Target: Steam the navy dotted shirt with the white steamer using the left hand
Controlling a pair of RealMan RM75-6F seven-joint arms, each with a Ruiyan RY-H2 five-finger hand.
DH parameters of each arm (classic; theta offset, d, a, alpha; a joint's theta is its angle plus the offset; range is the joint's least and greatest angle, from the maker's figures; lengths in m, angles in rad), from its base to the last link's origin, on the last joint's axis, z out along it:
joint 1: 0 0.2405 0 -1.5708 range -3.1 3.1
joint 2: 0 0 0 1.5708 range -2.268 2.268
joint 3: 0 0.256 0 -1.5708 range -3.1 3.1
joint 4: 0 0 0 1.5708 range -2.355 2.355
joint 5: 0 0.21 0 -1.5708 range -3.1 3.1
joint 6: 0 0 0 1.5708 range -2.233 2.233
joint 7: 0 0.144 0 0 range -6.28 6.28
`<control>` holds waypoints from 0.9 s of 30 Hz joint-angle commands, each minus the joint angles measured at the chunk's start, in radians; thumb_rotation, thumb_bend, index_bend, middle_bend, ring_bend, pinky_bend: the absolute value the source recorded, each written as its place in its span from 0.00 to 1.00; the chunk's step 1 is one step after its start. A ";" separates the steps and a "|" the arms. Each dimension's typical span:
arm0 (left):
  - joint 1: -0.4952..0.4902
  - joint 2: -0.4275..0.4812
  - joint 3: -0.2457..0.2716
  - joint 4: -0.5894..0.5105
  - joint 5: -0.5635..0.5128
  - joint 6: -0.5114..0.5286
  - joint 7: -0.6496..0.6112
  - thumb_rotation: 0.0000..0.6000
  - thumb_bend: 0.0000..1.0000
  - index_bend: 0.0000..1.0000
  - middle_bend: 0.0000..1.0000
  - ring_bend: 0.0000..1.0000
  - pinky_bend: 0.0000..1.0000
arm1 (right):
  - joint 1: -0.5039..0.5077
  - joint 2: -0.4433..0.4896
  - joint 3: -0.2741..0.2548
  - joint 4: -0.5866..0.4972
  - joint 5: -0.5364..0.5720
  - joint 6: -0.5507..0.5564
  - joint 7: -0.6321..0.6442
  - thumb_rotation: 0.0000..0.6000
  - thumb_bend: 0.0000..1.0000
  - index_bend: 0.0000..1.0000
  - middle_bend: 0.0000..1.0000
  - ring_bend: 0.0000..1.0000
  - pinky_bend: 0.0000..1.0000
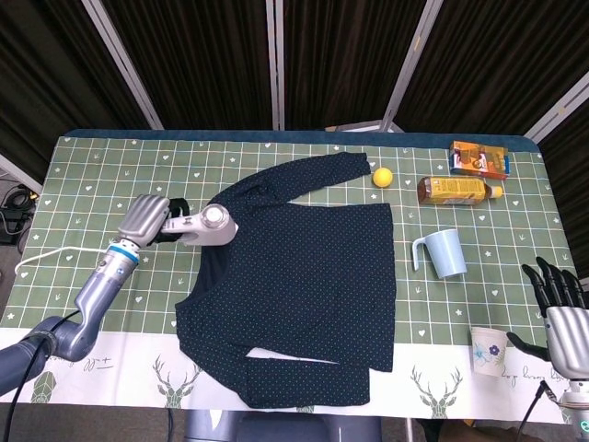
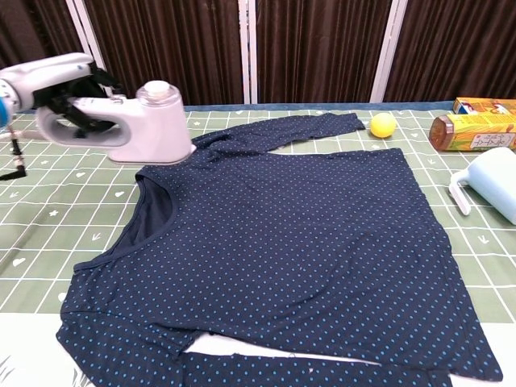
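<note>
now the left hand [image 1: 145, 217] grips the white steamer [image 1: 204, 226] at centre left, its head over the collar edge of the navy dotted shirt [image 1: 299, 276] spread on the worktop [image 1: 92, 166]. lower right, the right hand [image 1: 559, 308] hangs empty, fingers [image 1: 550, 281] spread.

A: Left hand [image 1: 144, 219] state?
B: Grips white steamer [image 1: 204, 226] handle; steamer head sits over navy dotted shirt [image 1: 296, 279] collar edge, beside the hand.
A: Right hand [image 1: 561, 311]?
B: Fingers spread, paper cup [image 1: 490, 348] just beside.
</note>
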 commanded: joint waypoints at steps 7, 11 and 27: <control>-0.112 -0.132 -0.019 0.059 -0.071 -0.089 0.085 1.00 0.66 0.91 0.83 0.77 1.00 | 0.005 0.006 0.013 0.006 0.033 -0.018 0.017 1.00 0.00 0.00 0.00 0.00 0.00; -0.142 -0.204 -0.024 0.123 -0.070 -0.070 0.099 1.00 0.70 0.91 0.83 0.78 1.00 | 0.007 0.008 0.015 0.009 0.039 -0.023 0.027 1.00 0.00 0.00 0.00 0.00 0.00; -0.241 -0.402 -0.030 0.312 -0.052 -0.059 0.062 1.00 0.69 0.92 0.83 0.78 1.00 | 0.016 0.016 0.014 0.017 0.039 -0.047 0.068 1.00 0.00 0.00 0.00 0.00 0.00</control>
